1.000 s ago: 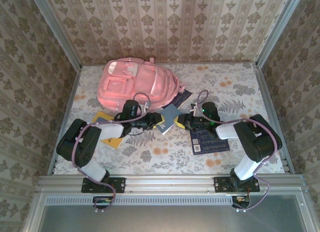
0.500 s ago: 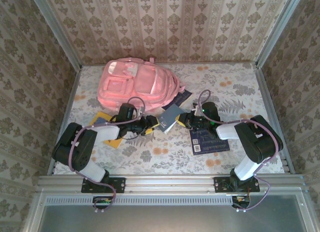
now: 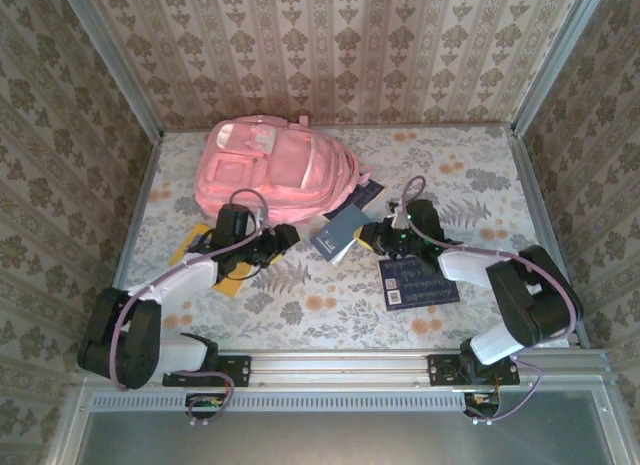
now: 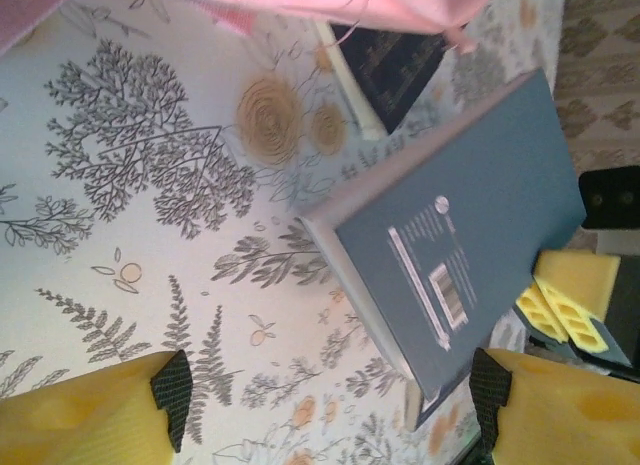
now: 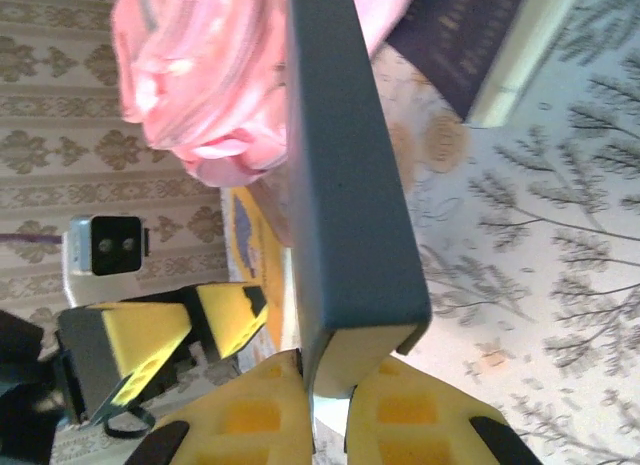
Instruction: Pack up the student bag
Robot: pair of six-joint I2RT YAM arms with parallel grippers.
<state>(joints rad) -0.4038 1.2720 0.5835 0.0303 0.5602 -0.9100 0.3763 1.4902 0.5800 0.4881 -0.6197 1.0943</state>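
Observation:
The student bag [image 3: 275, 170], a big pink backpack, lies at the back left of the table. A grey-blue book [image 3: 338, 233] is held up on edge just in front of it, and my right gripper [image 3: 368, 235] is shut on its right end. In the right wrist view the book [image 5: 345, 185] runs up from the clamped fingers [image 5: 250, 415] toward the bag [image 5: 200, 75]. My left gripper [image 3: 283, 240] stands open a little left of the book, apart from it. In the left wrist view its jaws are wide, and the book [image 4: 470, 255] hangs ahead of them.
A dark navy book [image 3: 418, 281] lies flat right of centre. Another dark book [image 3: 365, 195] sticks out from under the bag's right side. A yellow book [image 3: 215, 255] lies beneath my left arm. Walls close in the table on three sides.
My left gripper has opened, let go of the grey-blue book and drawn back to the left. The right gripper has shut on the book and now holds it alone.

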